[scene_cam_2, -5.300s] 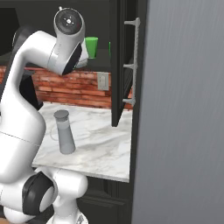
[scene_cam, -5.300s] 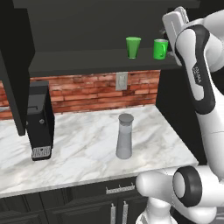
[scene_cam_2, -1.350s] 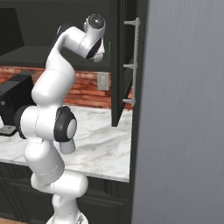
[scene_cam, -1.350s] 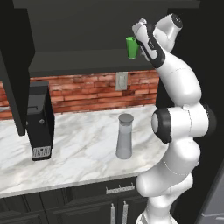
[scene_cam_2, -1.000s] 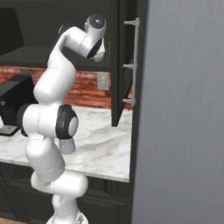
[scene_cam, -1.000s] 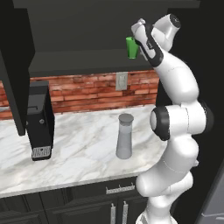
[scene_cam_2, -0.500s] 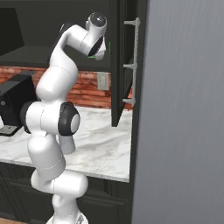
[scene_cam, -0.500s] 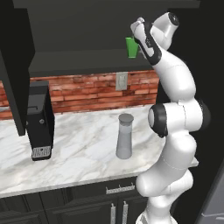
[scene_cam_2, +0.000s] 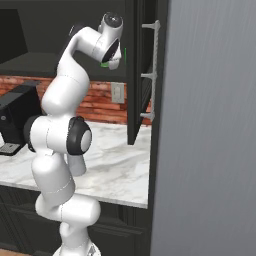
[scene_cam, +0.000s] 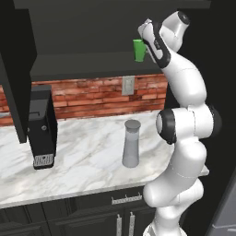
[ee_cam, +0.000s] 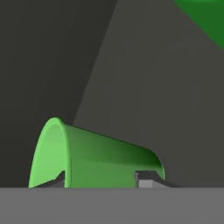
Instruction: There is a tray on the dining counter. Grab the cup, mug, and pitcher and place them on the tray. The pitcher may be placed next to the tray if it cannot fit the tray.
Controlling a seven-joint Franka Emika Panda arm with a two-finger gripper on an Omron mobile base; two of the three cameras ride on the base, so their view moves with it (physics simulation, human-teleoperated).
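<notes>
- Your white robot arm reaches high into a dark upper cabinet above the white grey-veined marble surface point(scene_cam: 87, 152) that is backed by red brick.
- The claw point(scene_cam: 146, 42) sits at a small bright green tapered cup with no handle point(scene_cam: 139, 50), which stands on the dark cabinet shelf point(scene_cam: 83, 67), on the right side of the left base view.
- In the hand view the green cup point(ee_cam: 96, 159) lies sideways across the frame because the camera is rolled; its open rim faces left and its narrow base faces right.
- Two dark fingertips point(ee_cam: 146, 177) show at the cup, one at its open rim and one near its base, looking close to or touching it. You cannot tell from these views whether the claw has fully clenched on the cup.
- A second green shape, possibly the mug point(ee_cam: 205, 17), fills the top right corner of the hand view.
- A tall slim grey pitcher with a darker round lid point(scene_cam: 131, 144) stands upright on the marble surface below, well apart from the cup. A black coffee machine point(scene_cam: 42, 126) stands far to its left.
- Judging by looks, the cup should be light, rigid and smooth, so it may slip. Take it across the middle of its wall and keep it upright as you lift it off the shelf.
</notes>
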